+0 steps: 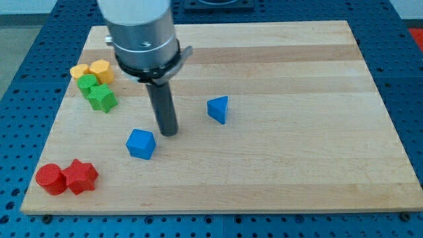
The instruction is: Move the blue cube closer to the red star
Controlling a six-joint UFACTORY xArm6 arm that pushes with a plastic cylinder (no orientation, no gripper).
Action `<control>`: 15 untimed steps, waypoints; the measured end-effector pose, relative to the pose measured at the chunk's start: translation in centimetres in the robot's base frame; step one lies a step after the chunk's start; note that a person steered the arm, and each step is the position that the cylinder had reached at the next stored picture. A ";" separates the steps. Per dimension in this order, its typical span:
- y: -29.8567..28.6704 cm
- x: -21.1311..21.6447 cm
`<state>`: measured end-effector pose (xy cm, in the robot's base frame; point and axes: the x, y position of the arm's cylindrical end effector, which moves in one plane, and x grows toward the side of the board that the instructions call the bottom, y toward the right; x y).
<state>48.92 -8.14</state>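
The blue cube [141, 143] lies on the wooden board left of centre. The red star [81, 176] lies near the board's bottom left corner, to the lower left of the cube. My tip [168, 133] rests on the board just to the upper right of the blue cube, a small gap apart from it. The rod comes down from the grey arm body [142, 36] at the view's top.
A red cylinder [51, 179] touches the red star on its left. A blue triangular block [218, 109] lies right of my tip. At the upper left are two yellow blocks [92, 70], a green cylinder [86, 83] and a green star [102, 98]. The board [297, 132] ends at blue perforated table.
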 end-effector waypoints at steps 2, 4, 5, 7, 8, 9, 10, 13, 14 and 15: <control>-1.5 0.3; -7.6 3.9; -8.2 5.0; -3.0 7.8; -1.9 10.0; -1.9 10.3; -2.5 10.3; -6.1 9.1; -6.5 8.9; -8.0 8.8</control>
<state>57.69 -16.13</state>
